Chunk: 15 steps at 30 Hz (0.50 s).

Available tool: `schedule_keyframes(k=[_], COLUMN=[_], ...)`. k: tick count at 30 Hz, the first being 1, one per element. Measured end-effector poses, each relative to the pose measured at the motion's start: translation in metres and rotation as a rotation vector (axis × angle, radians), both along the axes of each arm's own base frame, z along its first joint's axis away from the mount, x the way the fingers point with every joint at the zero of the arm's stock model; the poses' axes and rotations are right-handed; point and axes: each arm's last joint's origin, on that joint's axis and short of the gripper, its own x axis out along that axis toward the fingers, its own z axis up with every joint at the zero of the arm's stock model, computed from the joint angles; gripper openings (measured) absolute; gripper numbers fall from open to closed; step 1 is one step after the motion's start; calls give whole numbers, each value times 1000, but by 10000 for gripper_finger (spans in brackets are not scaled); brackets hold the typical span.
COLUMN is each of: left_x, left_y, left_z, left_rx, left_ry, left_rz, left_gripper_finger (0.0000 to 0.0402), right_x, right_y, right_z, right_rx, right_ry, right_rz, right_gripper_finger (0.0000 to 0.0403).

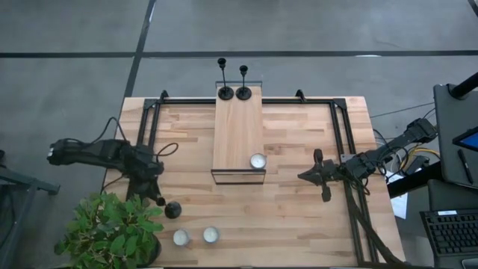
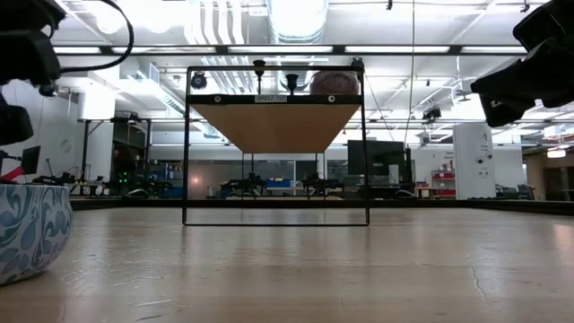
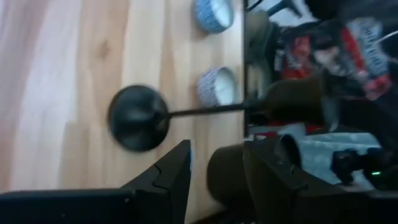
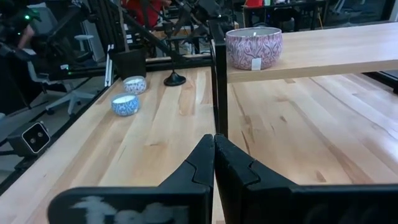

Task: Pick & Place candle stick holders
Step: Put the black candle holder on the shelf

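From above, the wooden tabletop (image 1: pixel 299 149) carries a raised wooden shelf (image 1: pixel 237 127) on a black frame at its centre. Two candle stick holders (image 1: pixel 233 88) stand side by side at the shelf's 12 o'clock end, and a tealight tin (image 1: pixel 258 161) sits near its 5 o'clock corner. The third holder (image 1: pixel 172 209) stands on the tabletop toward 7 o'clock, just beside the left pincer (image 1: pixel 154 196), which hovers next to its stem. Two more tealights (image 1: pixel 196 237) lie at 6 o'clock of that holder, with a potted plant (image 1: pixel 112 232) at the 7 o'clock corner. The right pincer (image 1: pixel 317 176) waits near 3 o'clock.

At table height, the shelf frame (image 2: pixel 275 152) stands mid-picture with the two holders' tops (image 2: pixel 274 79) showing above it; a patterned tealight tin sits at 9 o'clock.

Past the left wrist, the pincer's fingers (image 3: pixel 174 177) stand apart with nothing between them; the holder's round base (image 3: pixel 138 117) and thin stem lie just beyond the tips, two tealights (image 3: pixel 216 50) farther off.

Past the right wrist, the fingers (image 4: pixel 202 165) are pressed together, empty. The shelf's tin (image 4: pixel 254 46), two tealights (image 4: pixel 129 94) and the holder's base (image 4: pixel 174 79) show beyond.
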Motion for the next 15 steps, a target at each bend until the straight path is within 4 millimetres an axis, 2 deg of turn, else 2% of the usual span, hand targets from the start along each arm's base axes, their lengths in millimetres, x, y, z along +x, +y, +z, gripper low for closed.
schedule_keyframes(k=[10,15], left_x=[2,2], left_y=[-1,-1], left_z=[-12,-16], left_rx=[-138,-161], left_ry=[217,248], left_rz=[168,185], left_gripper_finger=[142,142], right_x=[0,0], right_y=[0,0], right_z=[0,0], right_rx=[-4,-4], right_ry=[0,0], right_rz=[0,-1], right_gripper_finger=[8,8])
